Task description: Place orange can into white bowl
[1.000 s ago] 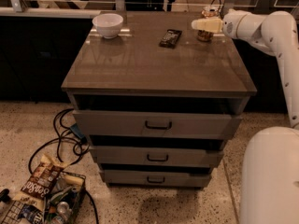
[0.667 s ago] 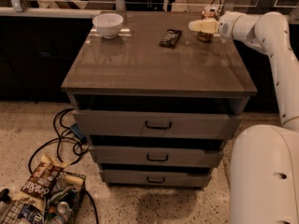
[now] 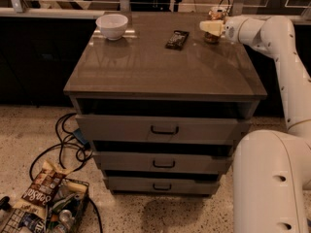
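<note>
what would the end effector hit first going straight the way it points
Likely the small orange-brown drink can at the tip of the end effector, at the far right of the brown cabinet top; depth unclear.

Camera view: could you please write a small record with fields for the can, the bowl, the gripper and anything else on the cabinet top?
surface: glossy brown cabinet top, three drawers below
orange can: small orange-brown cylindrical orange can, upright, back right corner
white bowl: small round glossy white bowl, back left corner, nothing seen inside
gripper: pale gripper right at the can, arm coming from the right
other: flat dark snack-bar wrapper, between bowl and can
task state: can not yet in bowl
</note>
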Robot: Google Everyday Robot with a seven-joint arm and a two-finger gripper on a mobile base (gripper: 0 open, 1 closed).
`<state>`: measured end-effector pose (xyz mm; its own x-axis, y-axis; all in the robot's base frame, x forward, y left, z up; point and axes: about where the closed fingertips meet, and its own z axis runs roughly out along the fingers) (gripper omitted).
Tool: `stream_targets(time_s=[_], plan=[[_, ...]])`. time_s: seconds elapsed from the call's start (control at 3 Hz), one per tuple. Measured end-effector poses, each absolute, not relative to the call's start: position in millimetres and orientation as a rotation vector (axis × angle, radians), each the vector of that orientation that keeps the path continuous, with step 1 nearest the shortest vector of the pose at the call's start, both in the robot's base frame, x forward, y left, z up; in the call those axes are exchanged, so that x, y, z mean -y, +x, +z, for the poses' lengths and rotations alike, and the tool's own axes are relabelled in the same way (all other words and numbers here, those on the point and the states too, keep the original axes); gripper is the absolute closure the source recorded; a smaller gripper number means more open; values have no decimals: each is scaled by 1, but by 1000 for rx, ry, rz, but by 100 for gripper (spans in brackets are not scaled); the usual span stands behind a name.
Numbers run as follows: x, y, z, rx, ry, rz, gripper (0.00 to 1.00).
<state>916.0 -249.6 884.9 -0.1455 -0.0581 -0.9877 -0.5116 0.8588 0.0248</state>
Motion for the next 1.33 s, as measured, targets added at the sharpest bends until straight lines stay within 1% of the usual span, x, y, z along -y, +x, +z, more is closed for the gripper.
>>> stream_targets(time_s=[0.67,1.0,1.33], plan=[[243,918,881,-1689,-450,425,83],[239,919,879,-1691,-453,429,100],[237,918,885,-1690,-466,423,100]])
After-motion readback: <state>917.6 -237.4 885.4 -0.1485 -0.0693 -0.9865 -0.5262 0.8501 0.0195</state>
